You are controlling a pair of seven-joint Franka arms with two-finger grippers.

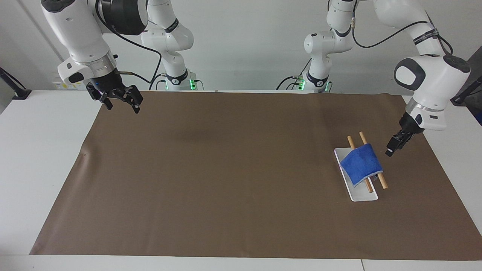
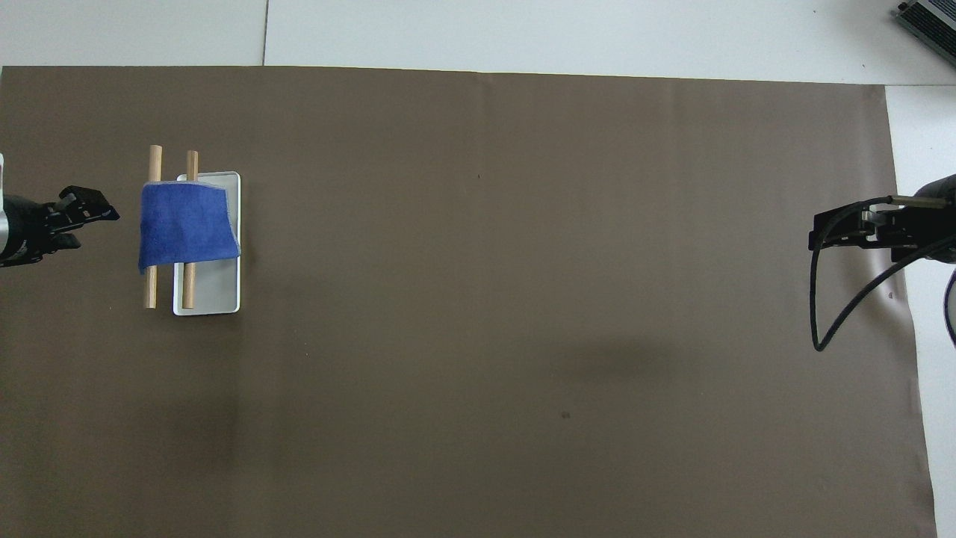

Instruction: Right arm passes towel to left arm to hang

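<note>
The bright-blue towel [image 1: 361, 165] hangs draped over two wooden rods [image 1: 382, 183] of a small rack with a white base [image 1: 362, 195], at the left arm's end of the table. It also shows in the overhead view [image 2: 187, 228]. My left gripper [image 1: 393, 147] is open and empty, a short gap from the towel's edge, toward the table's end [image 2: 88, 211]. My right gripper [image 1: 120, 103] is open and empty, up in the air over the mat's edge at the right arm's end [image 2: 838, 228], with its black cable looping below it.
A brown mat [image 1: 226, 169] covers most of the white table. The rack's rods [image 2: 154, 161] stick out past the towel at both ends. A grey device [image 2: 926, 19] lies at the table's corner farthest from the robots, at the right arm's end.
</note>
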